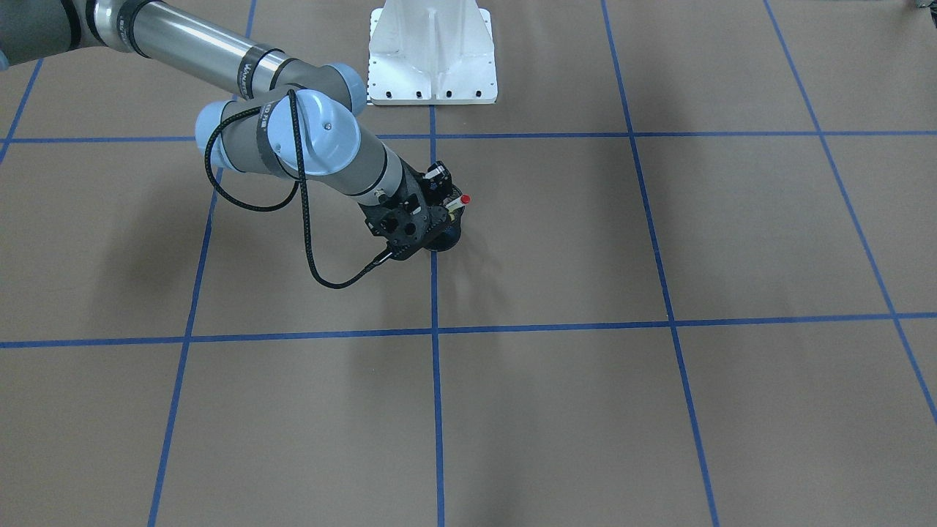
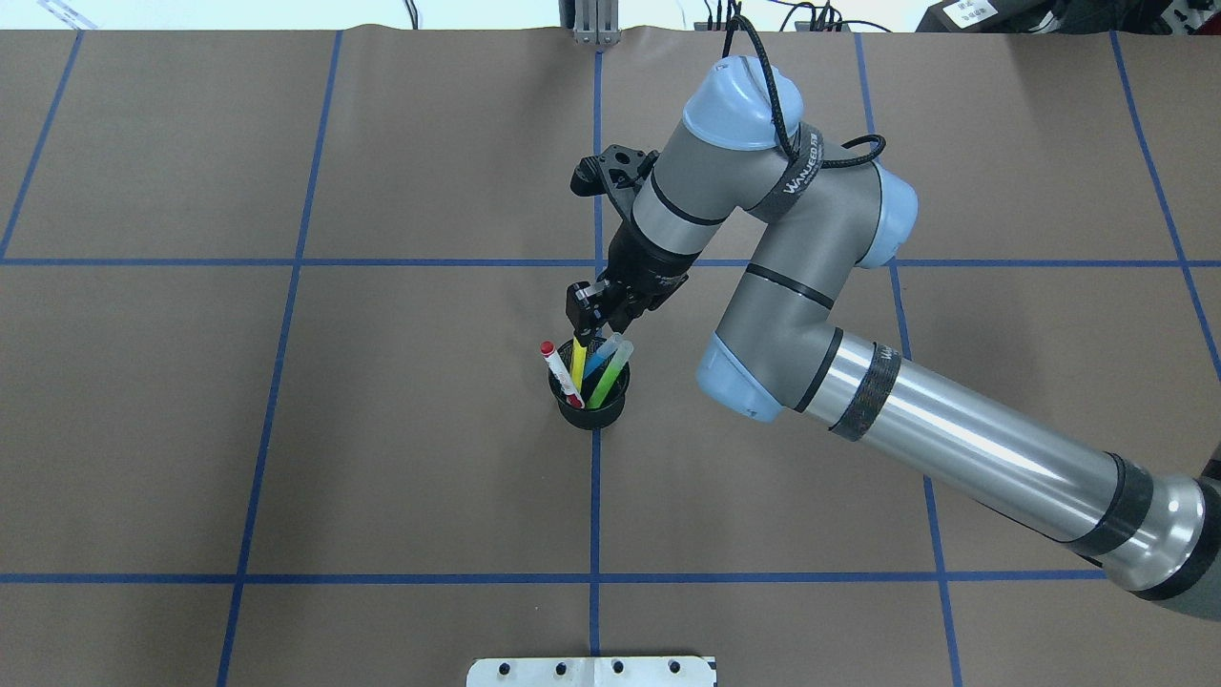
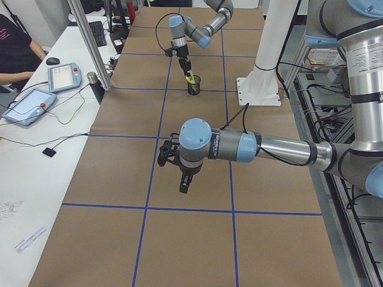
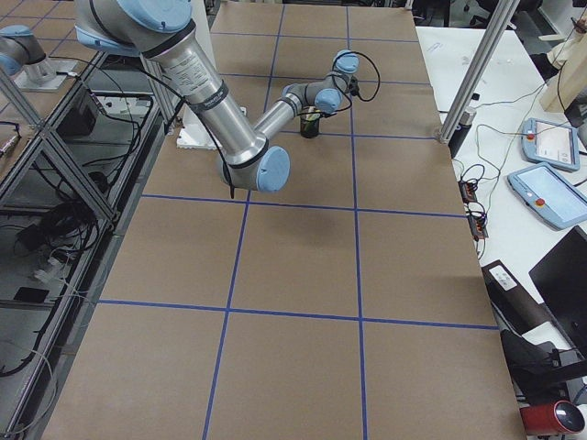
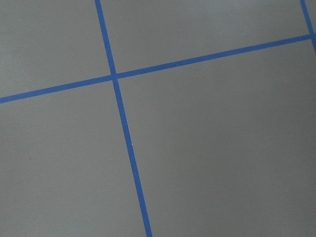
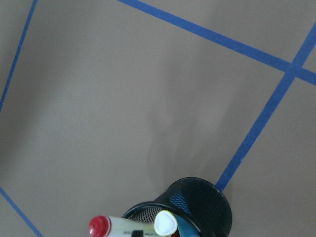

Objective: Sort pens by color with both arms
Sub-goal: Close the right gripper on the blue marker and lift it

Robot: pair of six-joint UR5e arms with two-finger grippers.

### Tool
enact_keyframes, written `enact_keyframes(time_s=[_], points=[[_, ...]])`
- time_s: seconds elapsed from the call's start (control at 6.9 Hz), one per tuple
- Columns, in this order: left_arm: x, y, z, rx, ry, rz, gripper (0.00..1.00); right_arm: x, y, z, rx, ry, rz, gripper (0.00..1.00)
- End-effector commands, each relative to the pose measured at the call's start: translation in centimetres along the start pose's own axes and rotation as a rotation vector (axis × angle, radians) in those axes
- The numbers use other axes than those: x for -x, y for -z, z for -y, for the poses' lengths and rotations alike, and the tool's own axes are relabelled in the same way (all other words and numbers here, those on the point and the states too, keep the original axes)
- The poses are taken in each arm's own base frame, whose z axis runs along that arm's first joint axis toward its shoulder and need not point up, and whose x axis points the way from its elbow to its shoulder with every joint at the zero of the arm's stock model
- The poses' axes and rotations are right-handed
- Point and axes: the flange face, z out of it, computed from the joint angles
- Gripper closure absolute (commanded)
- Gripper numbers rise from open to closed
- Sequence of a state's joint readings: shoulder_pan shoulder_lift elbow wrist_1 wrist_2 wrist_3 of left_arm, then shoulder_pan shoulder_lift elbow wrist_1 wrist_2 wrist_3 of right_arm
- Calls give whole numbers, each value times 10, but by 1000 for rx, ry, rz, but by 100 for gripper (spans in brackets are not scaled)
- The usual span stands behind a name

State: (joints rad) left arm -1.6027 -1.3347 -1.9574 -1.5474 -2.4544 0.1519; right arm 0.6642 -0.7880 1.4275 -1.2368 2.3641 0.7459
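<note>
A black mesh cup (image 2: 591, 408) stands at the table's middle on a blue tape line. It holds a white pen with a red cap (image 2: 557, 370), a yellow pen (image 2: 578, 361), a blue pen (image 2: 600, 359) and a green pen (image 2: 611, 373). My right gripper (image 2: 599, 329) hangs just above the pen tops, its jaws apart, holding nothing I can see. The right wrist view shows the cup (image 6: 202, 202) and the red cap (image 6: 100, 226) below it. My left gripper (image 3: 185, 185) hovers over bare paper, seen only in the exterior left view; I cannot tell whether its jaws are open.
Brown paper with a blue tape grid (image 5: 116, 76) covers the table. The white base block (image 1: 432, 55) stands at the robot's side. A side table with tablets (image 3: 30, 104) and an operator runs along the far edge.
</note>
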Motion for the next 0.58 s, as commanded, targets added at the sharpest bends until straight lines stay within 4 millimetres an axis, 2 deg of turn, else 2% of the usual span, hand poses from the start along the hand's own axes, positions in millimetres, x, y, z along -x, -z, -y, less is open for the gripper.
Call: enact_keyframes(time_s=[0.0, 0.44], points=[[0, 0, 0, 1, -1, 0, 1, 3, 3, -2, -3, 4, 7, 42], [0, 0, 0, 1, -1, 0, 1, -7, -1, -7, 7, -7, 2, 46]])
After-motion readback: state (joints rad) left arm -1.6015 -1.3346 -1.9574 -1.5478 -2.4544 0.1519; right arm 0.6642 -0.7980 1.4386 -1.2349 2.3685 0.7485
